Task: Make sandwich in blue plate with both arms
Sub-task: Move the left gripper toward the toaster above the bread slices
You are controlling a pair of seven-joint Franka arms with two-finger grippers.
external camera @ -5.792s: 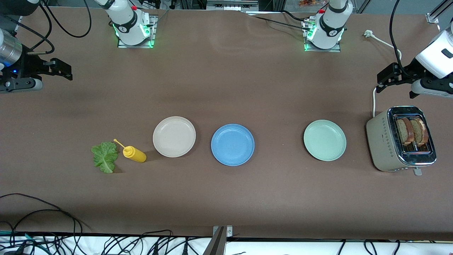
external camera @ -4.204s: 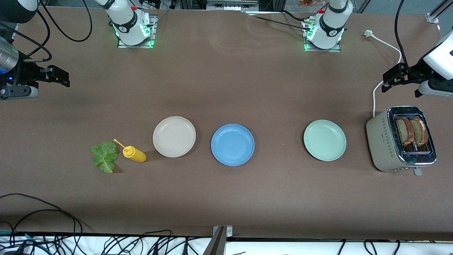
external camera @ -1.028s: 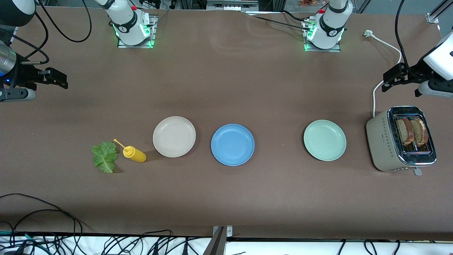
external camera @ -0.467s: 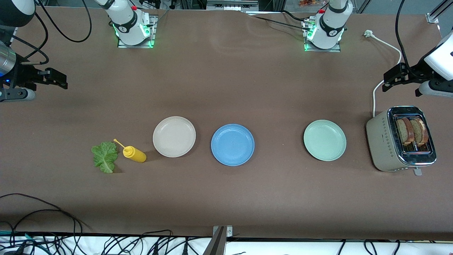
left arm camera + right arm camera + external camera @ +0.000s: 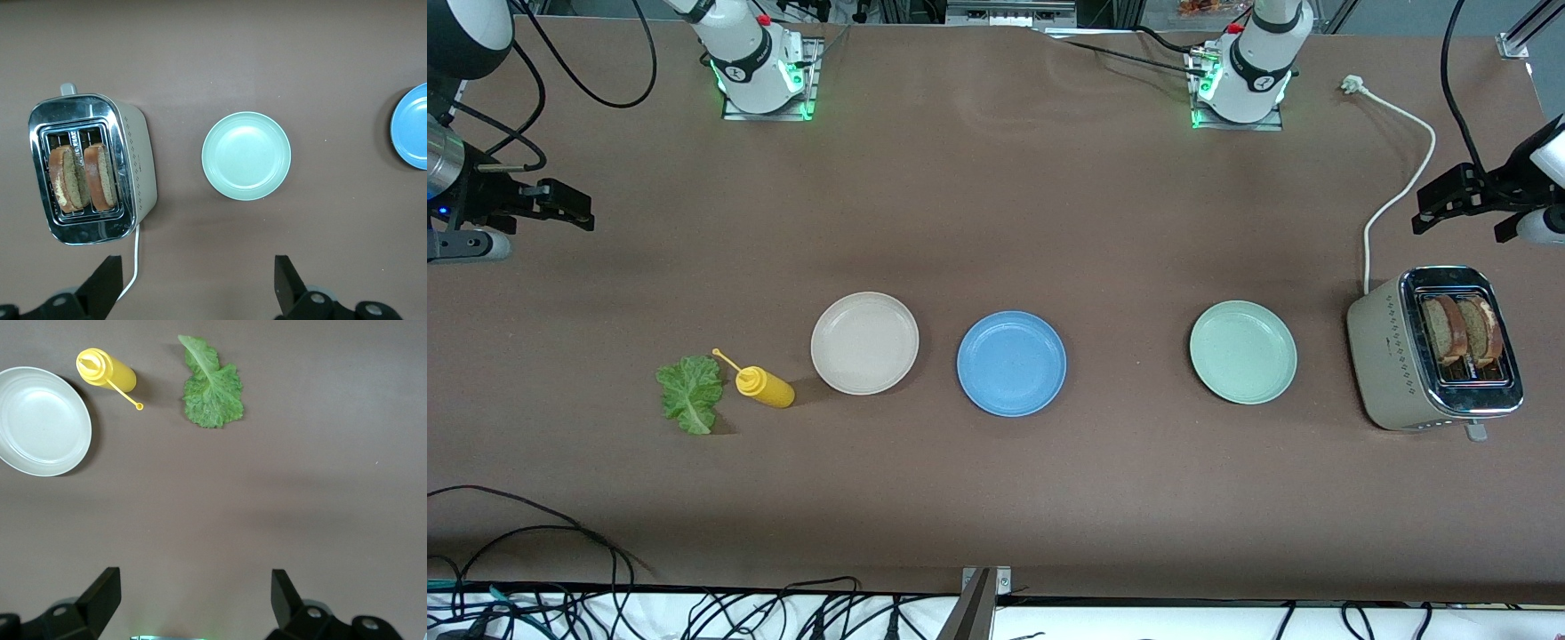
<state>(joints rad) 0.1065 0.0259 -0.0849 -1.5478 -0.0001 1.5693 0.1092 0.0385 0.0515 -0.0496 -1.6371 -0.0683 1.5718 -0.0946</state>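
We see the blue plate [image 5: 1011, 363] bare at mid-table, well apart from both grippers, so we judge assembly not yet begun. Our left gripper [image 5: 1449, 191], jaws released, hangs beside the toaster [image 5: 1432, 348] holding both bread slices [image 5: 85, 176]; our right gripper [image 5: 556, 203], jaws released, hangs well apart from the lettuce leaf [image 5: 691, 393]. Next we must lower onto bread.

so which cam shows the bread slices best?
Left wrist view: the bread slices appear large, upright in the toaster slots. Front view shows them smaller, at the left arm's end. Right wrist view misses them.
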